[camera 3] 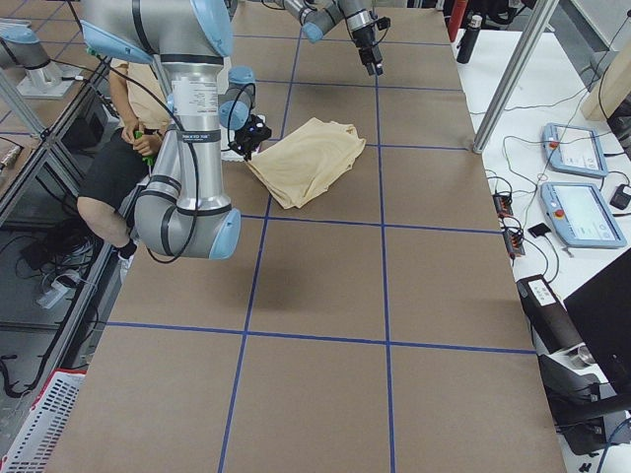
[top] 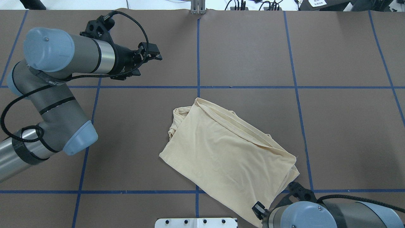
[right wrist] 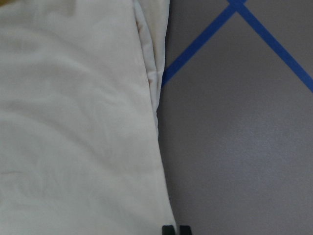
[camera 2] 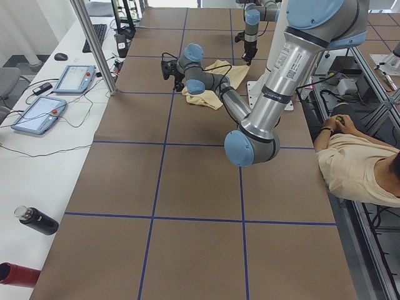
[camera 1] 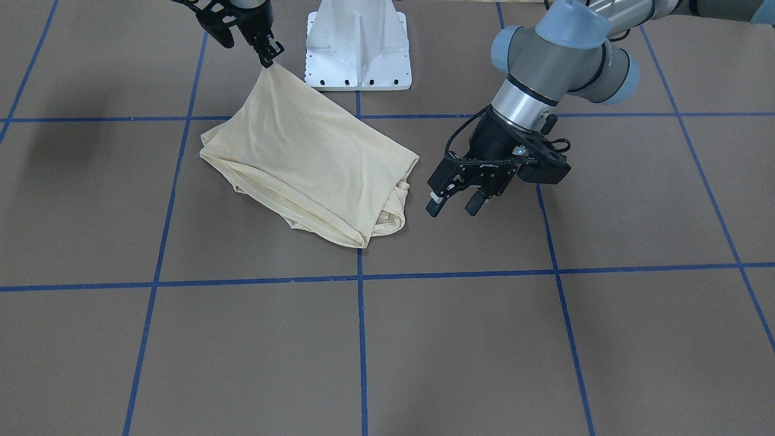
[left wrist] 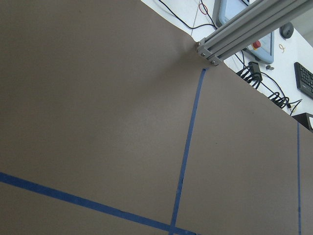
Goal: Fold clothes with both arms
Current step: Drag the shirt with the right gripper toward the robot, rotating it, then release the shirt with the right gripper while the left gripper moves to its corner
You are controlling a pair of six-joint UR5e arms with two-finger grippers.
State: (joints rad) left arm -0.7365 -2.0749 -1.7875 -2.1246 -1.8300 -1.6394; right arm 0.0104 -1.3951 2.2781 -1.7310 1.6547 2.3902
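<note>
Brown paper covers the desk (camera 1: pixel 545 339), marked off into squares by blue tape lines (camera 1: pixel 361 339). One pale cream-yellow T-shirt (camera 1: pixel 303 163) lies on it, folded over into a rough oblong with plain cloth facing up. Stitched hems run in stacked layers along one long edge, and the end nearer the left gripper (camera 1: pixel 454 204) is bunched into loose rolls.

Two grey arms with light-blue joint caps reach over the desk, each ending in one black gripper with two fingers. The right gripper (camera 1: pixel 268 56) has its fingers (right wrist: pixel 168 229) pressed together on one corner of the shirt. That corner is drawn up into a peak at their tips, and the rest of the cloth slopes down from them and spreads on the desk. The left gripper's fingers (camera 1: pixel 433 206) are spread with nothing between them. They hang in the air with the shirt's bunched end off to one side, not touching it.

One white pedestal (camera 1: pixel 357 48) stands just beside the right fingers.
</note>
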